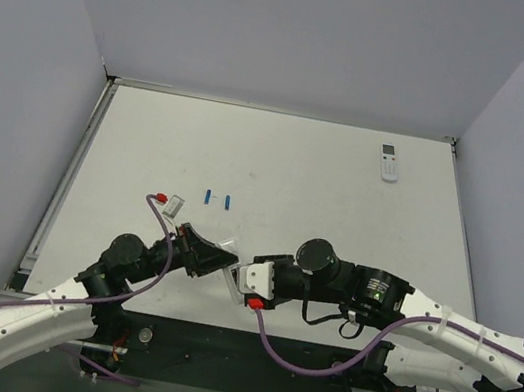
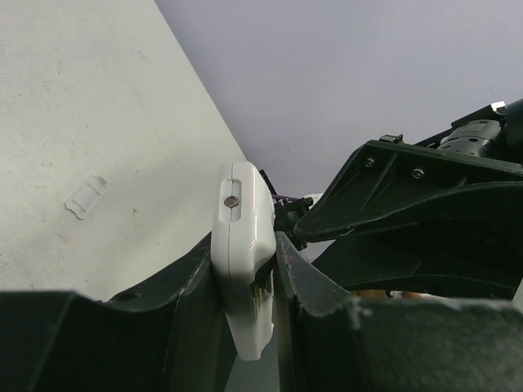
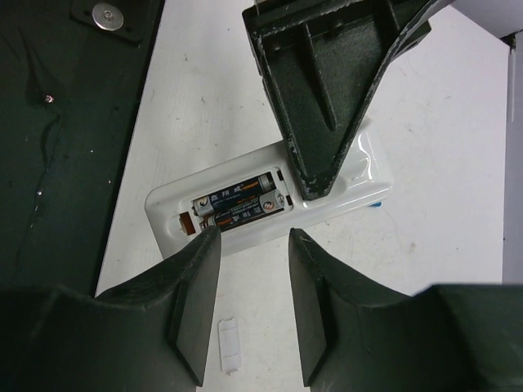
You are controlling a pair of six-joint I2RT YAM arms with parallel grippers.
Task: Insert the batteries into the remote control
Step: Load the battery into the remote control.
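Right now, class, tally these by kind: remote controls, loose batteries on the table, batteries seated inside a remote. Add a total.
Remote controls: 2, the held remote control in the left end effector and the far remote on the table.
Loose blue batteries on the table: 2.
Seated batteries in the held remote's open compartment: 2.
Total: 6.

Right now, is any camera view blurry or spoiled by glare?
Top external: even, soft light, sharp, but the batteries are mere specks. Right wrist: a glare patch on the remote control, the right gripper slightly soft. Left wrist: the left gripper dark and blurred in the foreground.
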